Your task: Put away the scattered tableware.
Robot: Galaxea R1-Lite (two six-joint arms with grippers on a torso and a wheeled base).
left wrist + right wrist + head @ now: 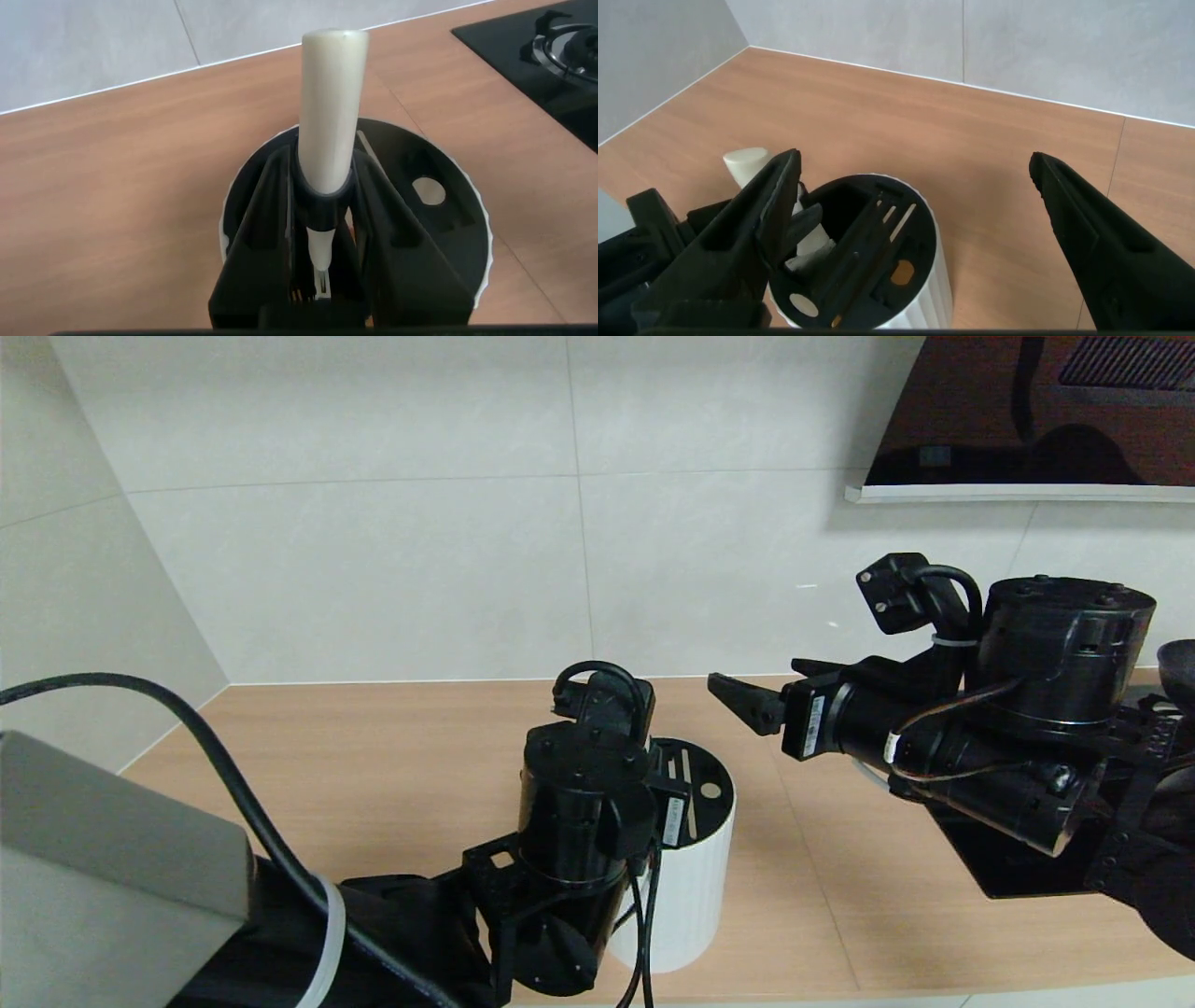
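Utensil with a cream handle is clamped in the left gripper, fingers closed on the dark collar just below the handle. Left gripper sits directly over the white holder, which stands on the wooden counter near its front edge. Long axis of the utensil runs roughly upright, handle end pointing away from the holder's black slotted top and working end pointing down into it. Lower end shows below the fingers, inside the holder's opening. Right wrist view confirms the handle rises at the left side of the holder in that view. Right gripper is spread wide and carries nothing; it hangs above the counter on the holder's right, apart from it, with the black hob beneath that arm. Judgement: left arm is the working arm, and the coming move is releasing the utensil into the holder. Risk: tip catching on the ribs between slots if the alignment is off.
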